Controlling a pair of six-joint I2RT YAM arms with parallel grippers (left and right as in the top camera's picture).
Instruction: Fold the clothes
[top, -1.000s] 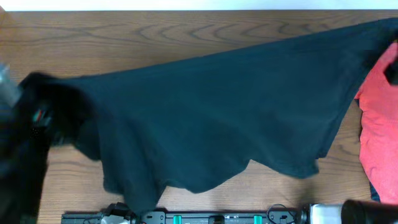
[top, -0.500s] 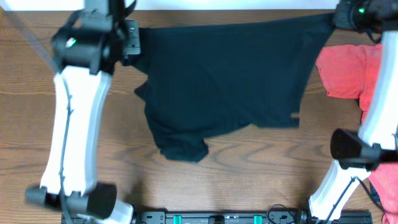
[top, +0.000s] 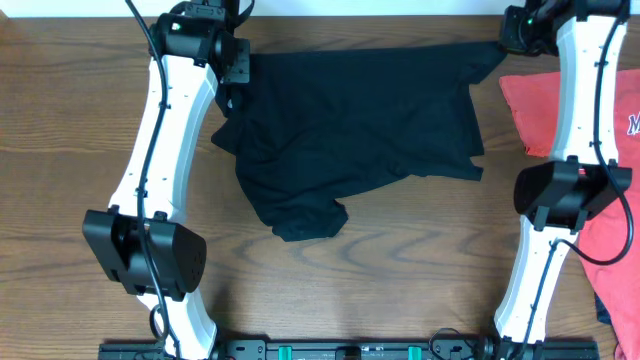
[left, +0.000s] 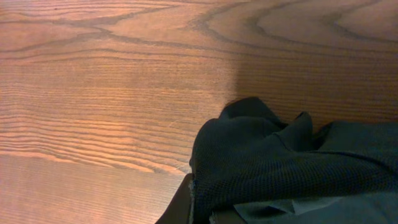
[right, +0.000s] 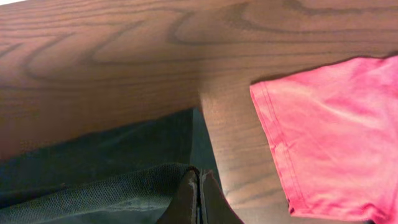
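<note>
A dark teal shirt (top: 370, 120) hangs from both grippers over the far part of the wooden table, its lower left corner bunched. My left gripper (top: 232, 70) is shut on the shirt's far left corner; in the left wrist view the cloth (left: 280, 168) bunches over the fingers (left: 199, 208). My right gripper (top: 512, 38) is shut on the shirt's far right corner; in the right wrist view the closed fingers (right: 199, 199) pinch the dark cloth (right: 99, 174). A red shirt (top: 540, 110) lies at the right, also in the right wrist view (right: 336, 137).
More red cloth (top: 615, 260) lies along the right edge, behind the right arm. The table's far edge runs just behind both grippers. A black rail (top: 350, 350) with green parts runs along the near edge.
Both arms have carried the dark shirt from a wide raised spread to the far side of the table, where it now hangs lower. The red shirt has stayed on the right.
</note>
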